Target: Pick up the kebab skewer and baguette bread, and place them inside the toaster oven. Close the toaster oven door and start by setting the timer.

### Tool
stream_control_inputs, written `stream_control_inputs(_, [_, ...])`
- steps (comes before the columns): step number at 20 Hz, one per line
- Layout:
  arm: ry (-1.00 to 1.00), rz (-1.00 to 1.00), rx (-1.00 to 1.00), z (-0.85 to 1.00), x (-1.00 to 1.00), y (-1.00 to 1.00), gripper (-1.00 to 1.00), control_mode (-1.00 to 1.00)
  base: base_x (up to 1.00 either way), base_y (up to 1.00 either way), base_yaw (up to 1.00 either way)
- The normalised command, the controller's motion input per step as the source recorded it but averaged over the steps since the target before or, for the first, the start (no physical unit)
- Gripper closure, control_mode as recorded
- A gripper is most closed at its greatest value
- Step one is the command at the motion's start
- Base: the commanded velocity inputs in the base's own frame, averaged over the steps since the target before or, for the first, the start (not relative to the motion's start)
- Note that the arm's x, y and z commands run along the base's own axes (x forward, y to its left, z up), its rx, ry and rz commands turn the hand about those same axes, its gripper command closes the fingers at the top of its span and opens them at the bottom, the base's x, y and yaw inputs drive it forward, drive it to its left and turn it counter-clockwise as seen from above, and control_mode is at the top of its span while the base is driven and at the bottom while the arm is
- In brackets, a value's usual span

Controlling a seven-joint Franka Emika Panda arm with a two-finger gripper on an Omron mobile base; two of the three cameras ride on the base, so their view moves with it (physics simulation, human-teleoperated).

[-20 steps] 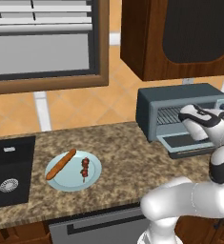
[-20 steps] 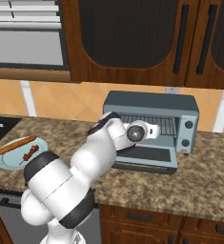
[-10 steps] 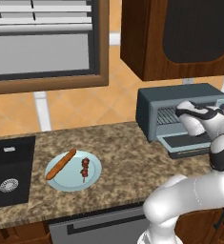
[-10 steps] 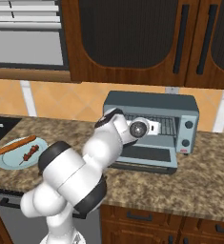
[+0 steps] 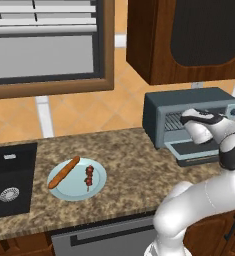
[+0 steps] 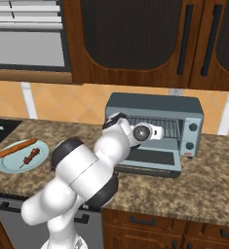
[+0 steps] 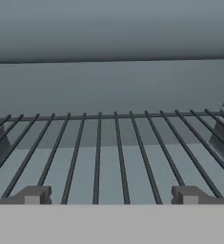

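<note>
Neither food item is loaded: kebab skewer [image 5: 89,177] and baguette bread [image 5: 64,172] sit lower left on the plate [image 5: 98,186]. My gripper [image 7: 111,195], spread apart and empty, faces the toaster oven [image 6: 155,130], door down.

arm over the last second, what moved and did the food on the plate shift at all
The arm's elbow swung and its links turned, while the end effector stayed at the mouth of the toaster oven, fingers spread and empty above the wire rack. The toaster oven door stayed down. The baguette bread and kebab skewer lay unmoved on the plate.
</note>
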Motion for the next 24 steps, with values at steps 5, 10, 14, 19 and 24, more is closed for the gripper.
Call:
stream_control_inputs(5, [0.12, 0.0, 0.0, -0.14, 0.1, 0.0, -1.0, -1.0, 0.0, 0.0, 0.0])
stream_control_inputs(10, [0.11, 0.0, 0.0, -0.34, -0.05, 0.0, -1.0, -1.0, 0.0, 0.0, 0.0])
stream_control_inputs(14, [0.01, 0.0, 0.0, -0.88, -0.54, 0.0, -1.0, -1.0, 0.0, 0.0, 0.0])
stream_control_inputs(19, [0.03, 0.0, 0.0, -1.0, -0.72, 0.0, -1.0, -1.0, 0.0, 0.0, 0.0])
stream_control_inputs(24, [0.11, 0.0, 0.0, -1.0, -0.73, 0.0, -1.0, -1.0, 0.0, 0.0, 0.0])
